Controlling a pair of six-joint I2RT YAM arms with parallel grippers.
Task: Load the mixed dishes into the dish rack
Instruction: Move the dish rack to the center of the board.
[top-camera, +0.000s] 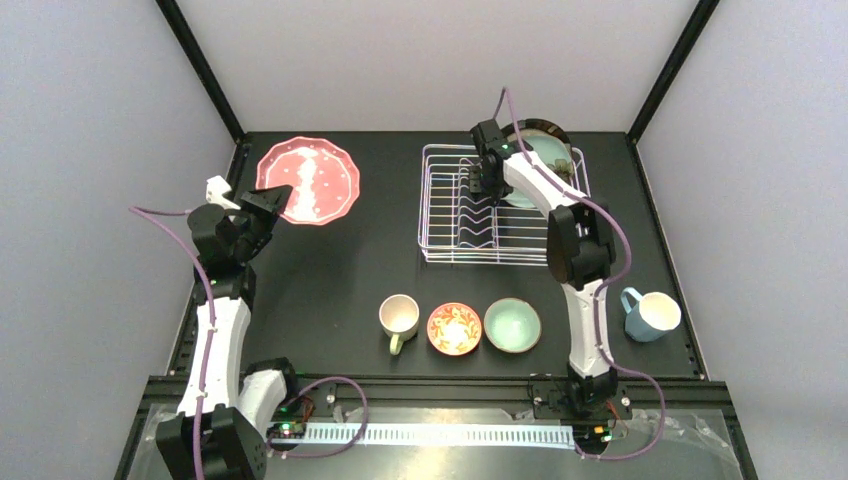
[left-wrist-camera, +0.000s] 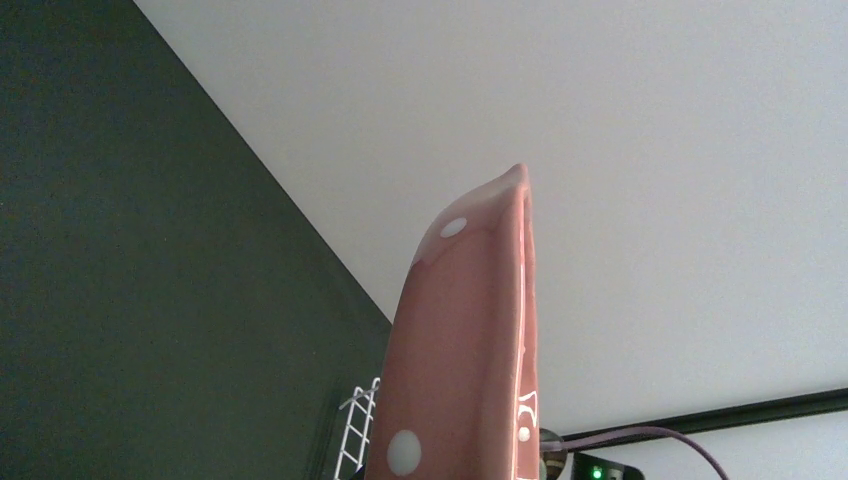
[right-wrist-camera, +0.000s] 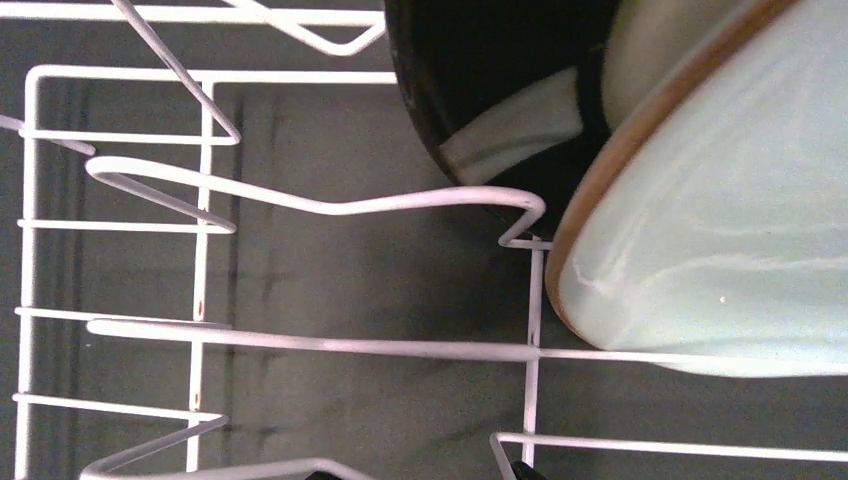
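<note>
Pink first: clamping the pink dotted scalloped plate (top-camera: 315, 175) by its near rim in the left hand (top-camera: 275, 198), holding it roughly flat at the far left of the tabletop (top-camera: 330, 270), well apart from the dish rack (top-camera: 455, 205). Hovering the right hand (top-camera: 487, 172) over the rack's back middle, just beside the teal flower plate (right-wrist-camera: 720, 220) and the cream plate with dark striped rim (top-camera: 545, 128); not showing its fingers, so not telling wide from closed. Judging the step as carrying the third plate over. Calling next for swinging it rightward, turning it upright, and lowering it into a free divider slot clear of the right arm. Leaving the cream mug (top-camera: 399, 316), red-orange bowl (top-camera: 454, 329), mint bowl (top-camera: 512, 325) and blue mug (top-camera: 652, 315) waiting along the near side.
</note>
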